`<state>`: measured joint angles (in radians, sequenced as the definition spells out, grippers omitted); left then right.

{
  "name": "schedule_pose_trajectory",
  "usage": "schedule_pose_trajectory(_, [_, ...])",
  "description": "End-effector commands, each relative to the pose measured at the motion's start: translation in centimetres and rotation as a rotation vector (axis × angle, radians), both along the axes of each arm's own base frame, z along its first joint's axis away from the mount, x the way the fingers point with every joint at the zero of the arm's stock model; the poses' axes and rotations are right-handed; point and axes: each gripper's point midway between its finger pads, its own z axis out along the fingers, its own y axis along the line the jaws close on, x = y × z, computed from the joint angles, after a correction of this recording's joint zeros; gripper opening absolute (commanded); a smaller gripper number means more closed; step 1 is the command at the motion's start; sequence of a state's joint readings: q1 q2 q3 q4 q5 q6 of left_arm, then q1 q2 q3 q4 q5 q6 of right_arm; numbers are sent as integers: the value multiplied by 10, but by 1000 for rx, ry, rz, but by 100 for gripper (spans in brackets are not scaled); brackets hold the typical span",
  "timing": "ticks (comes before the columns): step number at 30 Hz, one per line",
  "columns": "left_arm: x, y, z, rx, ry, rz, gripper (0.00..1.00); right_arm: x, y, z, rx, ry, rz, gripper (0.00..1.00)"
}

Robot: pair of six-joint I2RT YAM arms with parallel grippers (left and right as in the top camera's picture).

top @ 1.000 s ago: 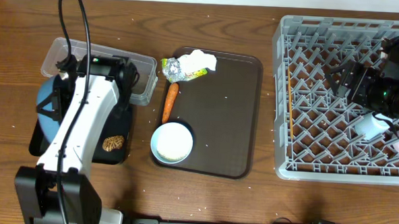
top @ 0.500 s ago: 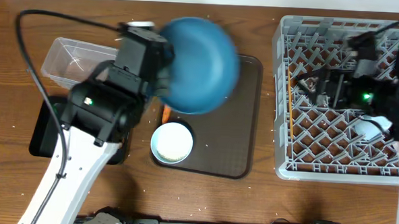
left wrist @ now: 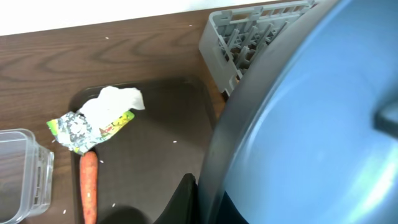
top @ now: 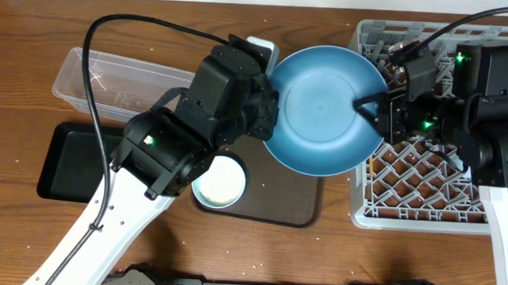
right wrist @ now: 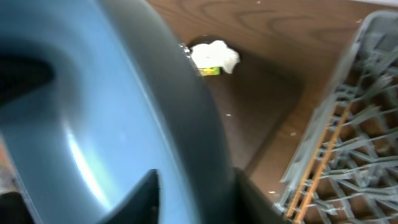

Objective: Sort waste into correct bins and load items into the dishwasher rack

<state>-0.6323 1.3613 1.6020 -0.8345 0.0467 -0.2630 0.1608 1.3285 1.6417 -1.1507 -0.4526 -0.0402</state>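
The large light blue dish (top: 324,111) hangs tilted between the brown tray and the dishwasher rack (top: 441,194). My left gripper (top: 268,109) is shut on the dish's left rim; its fingers pinch the rim in the left wrist view (left wrist: 202,199). My right gripper (top: 367,109) is at the opposite rim, with one finger inside the dish and one outside, still open around it (right wrist: 193,193). The white bowl (top: 220,182) sits on the tray's front left corner. Tissue (left wrist: 115,99), foil wrapper (left wrist: 81,127) and carrot (left wrist: 89,186) lie on the tray's back left.
The clear tub (top: 94,75) stands at the back left, and the black tray (top: 73,160) lies in front of it. The brown serving tray (top: 294,204) lies partly under the dish. Rice grains are scattered on the wood.
My left arm has carried the dish rightward from over the tray to the rack's edge. My right gripper has moved left and set its open fingers around the dish's right rim.
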Motion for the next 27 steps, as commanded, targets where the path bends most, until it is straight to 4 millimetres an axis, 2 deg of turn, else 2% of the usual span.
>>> schedule_pose_trajectory(1, [-2,-6,10,-31,-17,-28,24,4,2,2,-8,-16,1,1])
schedule_pose_trajectory(2, [-2,-6,10,-32,-18,-28,44,6,-1,2,-18,-22,-10,1])
schedule_pose_trajectory(4, [-2,-6,10,-32,-18,-28,77,12,-11,0,-59,-36,-69,1])
schedule_pose_trajectory(6, [-2,-5,10,-31,-17,-28,99,22,-32,-2,-127,-47,-184,1])
schedule_pose_trajectory(8, [-3,-5,11,-31,-19,-27,98,31,-64,-4,-220,-56,-349,1])
schedule_pose_trajectory(10, [-4,-4,13,-35,-23,-27,98,35,-110,-2,-340,-73,-597,1])
schedule_pose_trajectory(11, [-5,-3,15,-37,-28,-27,98,34,-138,3,-408,-92,-751,1])
schedule_pose_trajectory(15, [-10,0,23,-50,-46,-27,98,20,-206,28,-574,-183,-1121,1])
schedule_pose_trajectory(22, [-22,9,30,-56,-53,-28,98,-3,-280,67,-786,-311,-1528,1])
schedule_pose_trajectory(25, [-27,13,30,-49,-42,-28,98,-6,-305,71,-877,-322,-1651,1])
schedule_pose_trajectory(27, [-30,15,29,-45,-38,-28,98,2,-317,68,-966,-291,-1643,1])
